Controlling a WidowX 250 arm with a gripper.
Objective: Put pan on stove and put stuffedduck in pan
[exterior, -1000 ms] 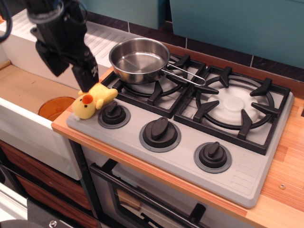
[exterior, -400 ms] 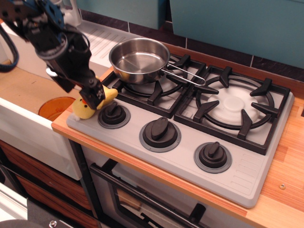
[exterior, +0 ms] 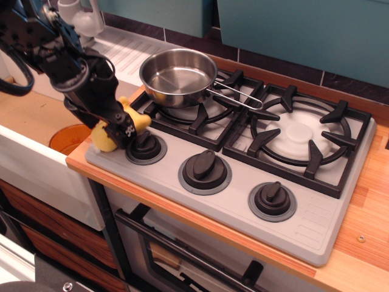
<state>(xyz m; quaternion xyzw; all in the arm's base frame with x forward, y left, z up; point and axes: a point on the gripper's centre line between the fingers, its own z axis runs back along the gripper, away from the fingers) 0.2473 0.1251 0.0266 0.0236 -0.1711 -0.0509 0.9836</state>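
The shiny steel pan (exterior: 178, 74) sits on the left burner grate of the grey stove (exterior: 243, 188), its wire handle (exterior: 238, 97) pointing right. The yellow stuffedduck (exterior: 104, 139) lies on the stove's front left corner, beside the left knob (exterior: 145, 146). My black gripper (exterior: 123, 129) has come down onto the duck's middle. A finger (exterior: 119, 121) covers the duck's head, and yellow plush shows on both sides of it. The duck rests on the stove. I cannot tell how the jaws stand.
The right burner grate (exterior: 299, 137) holds nothing. Middle knob (exterior: 205, 170) and right knob (exterior: 271, 199) line the stove front. A white sink (exterior: 36, 164) with an orange disc (exterior: 68, 137) lies to the left. A wooden counter edge (exterior: 364, 243) borders the right.
The gripper has moved down and slightly right onto the duck, now hiding its face. The duck and the pan have stayed in place.
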